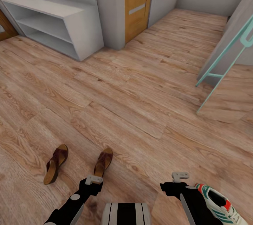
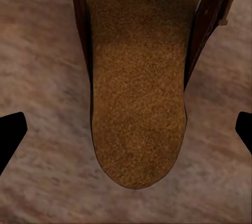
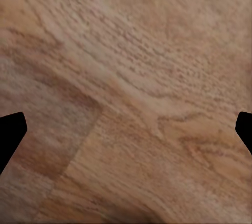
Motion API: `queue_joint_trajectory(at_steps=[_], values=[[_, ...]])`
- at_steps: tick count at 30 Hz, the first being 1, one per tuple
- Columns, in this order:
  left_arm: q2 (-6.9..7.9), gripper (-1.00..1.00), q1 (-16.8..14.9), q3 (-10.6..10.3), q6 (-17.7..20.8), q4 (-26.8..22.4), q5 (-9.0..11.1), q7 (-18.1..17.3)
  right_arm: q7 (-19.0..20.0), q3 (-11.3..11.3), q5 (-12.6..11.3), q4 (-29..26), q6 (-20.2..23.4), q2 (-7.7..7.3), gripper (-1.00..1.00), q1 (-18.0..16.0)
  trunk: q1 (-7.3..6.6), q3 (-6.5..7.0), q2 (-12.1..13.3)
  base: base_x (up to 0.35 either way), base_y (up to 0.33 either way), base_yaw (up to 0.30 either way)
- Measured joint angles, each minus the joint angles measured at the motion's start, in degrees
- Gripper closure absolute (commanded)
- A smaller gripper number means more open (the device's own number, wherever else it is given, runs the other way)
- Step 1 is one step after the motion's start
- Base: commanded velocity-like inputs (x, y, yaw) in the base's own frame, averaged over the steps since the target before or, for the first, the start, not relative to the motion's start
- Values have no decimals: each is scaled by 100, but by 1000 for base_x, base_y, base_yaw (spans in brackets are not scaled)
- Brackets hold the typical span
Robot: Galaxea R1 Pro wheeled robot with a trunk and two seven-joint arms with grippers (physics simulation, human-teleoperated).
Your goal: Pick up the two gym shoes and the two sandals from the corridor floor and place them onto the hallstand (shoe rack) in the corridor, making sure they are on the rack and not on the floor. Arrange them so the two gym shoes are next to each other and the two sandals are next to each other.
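Two dark brown sandals lie on the wooden floor, one [image 1: 56, 163] to the left and one [image 1: 104, 161] nearer the middle. My left gripper [image 1: 93, 181] hangs over the heel end of the nearer sandal [image 2: 139, 93], open, with the tan insole between its spread fingertips [image 2: 10, 135]. My right gripper [image 1: 180, 176] is open over bare floor [image 3: 126, 103]. One white gym shoe [image 1: 219, 202] with green stripes and a red heel patch lies beside the right arm, partly hidden by it. The other gym shoe is out of view. The white hallstand [image 1: 52, 19] stands at the far left.
A teal-framed mirror [image 1: 225, 67] leans at the right. A wooden door [image 1: 137, 4] and a grey wall corner [image 1: 109, 11] stand behind the hallstand. Broad wooden floor [image 1: 133, 98] stretches between me and the hallstand.
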Motion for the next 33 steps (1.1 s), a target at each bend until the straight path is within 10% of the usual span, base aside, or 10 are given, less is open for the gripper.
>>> queue_joint_trajectory(at_steps=[17, 33], values=[[0, -100, 0, 0, 0, -1, 0, 0, 0, 0, 0, 0, 2, 0, -100, 0, 1, -11, 0, 9, 1, 0], [0, -100, 0, 0, 0, -7, 0, -1, 0, 0, 0, 0, -1, 0, -100, 0, 42, -504, -21, 0, 0, 0]])
